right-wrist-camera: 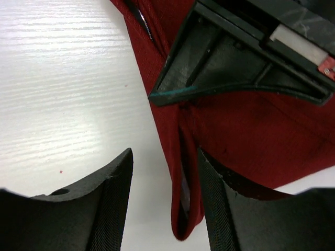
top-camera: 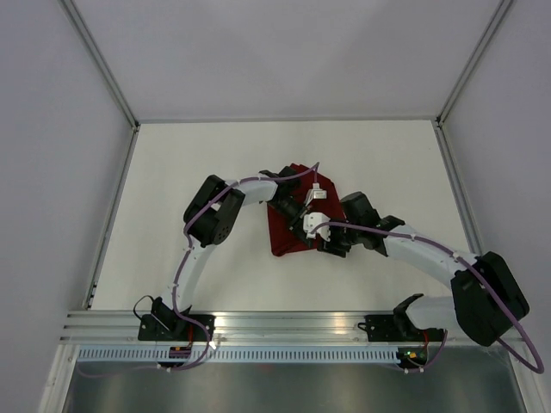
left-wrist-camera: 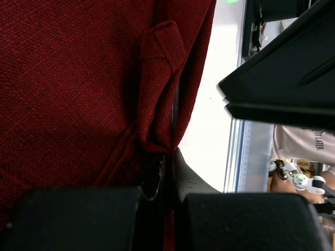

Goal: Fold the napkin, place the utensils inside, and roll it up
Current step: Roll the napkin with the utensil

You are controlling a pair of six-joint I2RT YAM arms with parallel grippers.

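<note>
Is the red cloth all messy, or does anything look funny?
Yes. The napkin is bunched and creased, not flat: the left gripper pinches a fold, and a looped edge sits inside the open right gripper.

Top external looks down from high up; both wrist views sit close over the same napkin (left-wrist-camera: 78,78).

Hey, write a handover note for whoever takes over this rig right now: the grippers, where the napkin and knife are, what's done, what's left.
Left gripper: shut, pinching a fold of the napkin.
Right gripper: open, with a folded napkin edge between its fingers, not gripped.
Napkin: folded over on itself, mid-table.
Knife: not clearly visible; it may be inside the folds, cannot tell.
Done: folding, apparently.
Left: confirm the knife is inside, then finish the roll.
</note>
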